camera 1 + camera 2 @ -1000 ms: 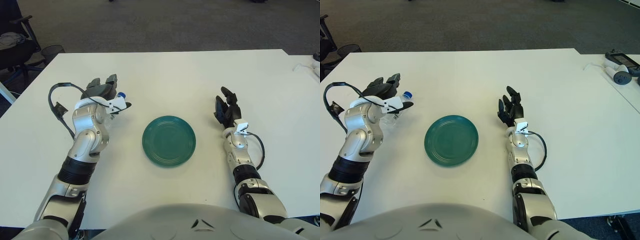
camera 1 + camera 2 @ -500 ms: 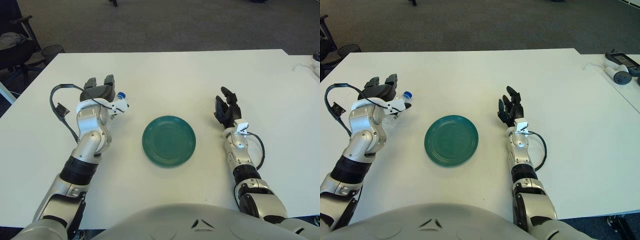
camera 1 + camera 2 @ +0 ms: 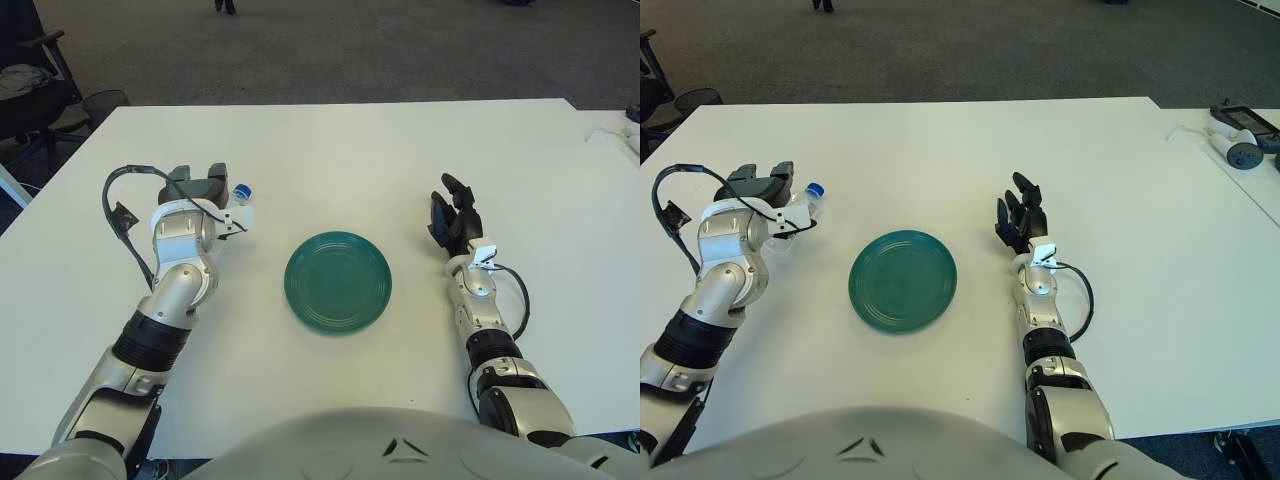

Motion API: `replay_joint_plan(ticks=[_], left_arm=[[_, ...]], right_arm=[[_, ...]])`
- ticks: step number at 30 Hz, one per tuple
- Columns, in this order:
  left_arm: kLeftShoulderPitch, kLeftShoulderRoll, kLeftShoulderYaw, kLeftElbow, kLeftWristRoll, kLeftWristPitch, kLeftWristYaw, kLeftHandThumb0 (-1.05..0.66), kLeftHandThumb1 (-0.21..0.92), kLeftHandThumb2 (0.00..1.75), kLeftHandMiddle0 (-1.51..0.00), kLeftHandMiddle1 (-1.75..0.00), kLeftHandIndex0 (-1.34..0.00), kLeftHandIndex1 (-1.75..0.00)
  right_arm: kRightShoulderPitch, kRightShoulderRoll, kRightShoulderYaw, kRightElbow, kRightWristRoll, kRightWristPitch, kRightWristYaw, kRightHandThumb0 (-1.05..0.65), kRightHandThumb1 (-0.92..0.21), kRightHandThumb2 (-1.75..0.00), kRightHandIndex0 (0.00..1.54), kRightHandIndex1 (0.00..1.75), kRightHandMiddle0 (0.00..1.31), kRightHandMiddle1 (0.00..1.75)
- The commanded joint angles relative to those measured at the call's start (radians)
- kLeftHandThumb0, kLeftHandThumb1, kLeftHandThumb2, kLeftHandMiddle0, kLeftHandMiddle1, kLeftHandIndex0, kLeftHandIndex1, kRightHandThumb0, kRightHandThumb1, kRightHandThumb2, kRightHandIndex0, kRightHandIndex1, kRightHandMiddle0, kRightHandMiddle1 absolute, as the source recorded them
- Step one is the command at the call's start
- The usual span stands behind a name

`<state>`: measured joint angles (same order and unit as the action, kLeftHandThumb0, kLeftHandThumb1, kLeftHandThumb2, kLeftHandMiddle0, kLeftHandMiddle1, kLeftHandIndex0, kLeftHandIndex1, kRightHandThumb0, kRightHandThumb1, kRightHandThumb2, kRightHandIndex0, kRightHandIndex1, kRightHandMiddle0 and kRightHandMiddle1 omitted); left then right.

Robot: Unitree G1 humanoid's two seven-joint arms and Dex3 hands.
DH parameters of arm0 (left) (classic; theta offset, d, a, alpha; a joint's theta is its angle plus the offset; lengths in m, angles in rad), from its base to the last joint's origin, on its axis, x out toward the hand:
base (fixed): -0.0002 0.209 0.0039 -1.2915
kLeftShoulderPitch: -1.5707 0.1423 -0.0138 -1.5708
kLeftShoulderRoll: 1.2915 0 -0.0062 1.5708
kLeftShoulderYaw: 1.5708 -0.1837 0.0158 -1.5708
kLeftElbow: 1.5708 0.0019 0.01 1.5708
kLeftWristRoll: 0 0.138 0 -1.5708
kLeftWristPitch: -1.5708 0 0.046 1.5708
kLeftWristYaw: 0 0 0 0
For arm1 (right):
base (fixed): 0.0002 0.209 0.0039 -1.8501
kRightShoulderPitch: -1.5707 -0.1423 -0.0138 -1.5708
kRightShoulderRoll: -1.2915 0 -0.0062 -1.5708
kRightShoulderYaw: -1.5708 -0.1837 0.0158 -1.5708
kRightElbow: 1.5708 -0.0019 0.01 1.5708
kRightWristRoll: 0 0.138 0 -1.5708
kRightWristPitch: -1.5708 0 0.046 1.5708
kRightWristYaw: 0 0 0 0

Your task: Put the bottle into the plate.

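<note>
on the white worktop (image 3: 330, 150) we see our left robot hand (image 3: 200, 190) with its fingers open beside the bottle (image 3: 798, 208), blue cap toward the green plate (image 3: 338, 282), well left of it. our right robot hand (image 3: 452, 218) shows right of the plate, fingers relaxed and holding nothing.

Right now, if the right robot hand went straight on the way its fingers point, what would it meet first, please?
Nothing, as far as the views show: the right robot hand points away from the robot over bare white table, right of the round green plate.
</note>
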<state>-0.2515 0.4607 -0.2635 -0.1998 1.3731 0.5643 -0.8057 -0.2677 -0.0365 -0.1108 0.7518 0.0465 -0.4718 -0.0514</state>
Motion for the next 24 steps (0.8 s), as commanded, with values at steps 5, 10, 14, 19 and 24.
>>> replay_joint_plan(ticks=[5, 10, 14, 19, 24], left_arm=[[-0.002, 0.010, -0.014, 0.003, 0.044, -0.012, -0.044, -1.05, 0.92, 0.42, 0.00, 0.00, 0.00, 0.00], [0.012, 0.005, -0.016, 0.033, 0.038, -0.016, -0.017, -1.05, 0.92, 0.43, 0.00, 0.00, 0.00, 0.00], [0.031, -0.008, -0.016, 0.083, 0.015, -0.017, 0.055, -1.05, 0.92, 0.44, 0.00, 0.00, 0.00, 0.00], [0.035, -0.017, -0.017, 0.084, 0.011, -0.013, 0.071, -1.05, 0.92, 0.45, 0.00, 0.00, 0.00, 0.00], [0.038, -0.042, -0.027, 0.097, 0.020, 0.002, 0.085, -1.05, 0.92, 0.45, 0.00, 0.00, 0.00, 0.00]], right_arm=[[0.113, 0.033, 0.010, 0.113, 0.004, 0.151, 0.018, -0.55, -0.92, -0.57, 0.36, 0.01, 0.00, 0.57], [0.114, 0.033, 0.007, 0.110, 0.009, 0.159, 0.021, -0.55, -0.92, -0.57, 0.36, 0.00, 0.00, 0.57], [0.114, 0.031, 0.006, 0.112, 0.010, 0.157, 0.023, -0.56, -0.92, -0.57, 0.36, 0.00, 0.00, 0.58], [0.115, 0.028, 0.005, 0.114, 0.009, 0.154, 0.027, -0.57, -0.92, -0.58, 0.37, 0.01, 0.00, 0.59], [0.116, 0.026, 0.003, 0.113, 0.010, 0.155, 0.030, -0.56, -0.92, -0.58, 0.38, 0.01, 0.00, 0.61]])
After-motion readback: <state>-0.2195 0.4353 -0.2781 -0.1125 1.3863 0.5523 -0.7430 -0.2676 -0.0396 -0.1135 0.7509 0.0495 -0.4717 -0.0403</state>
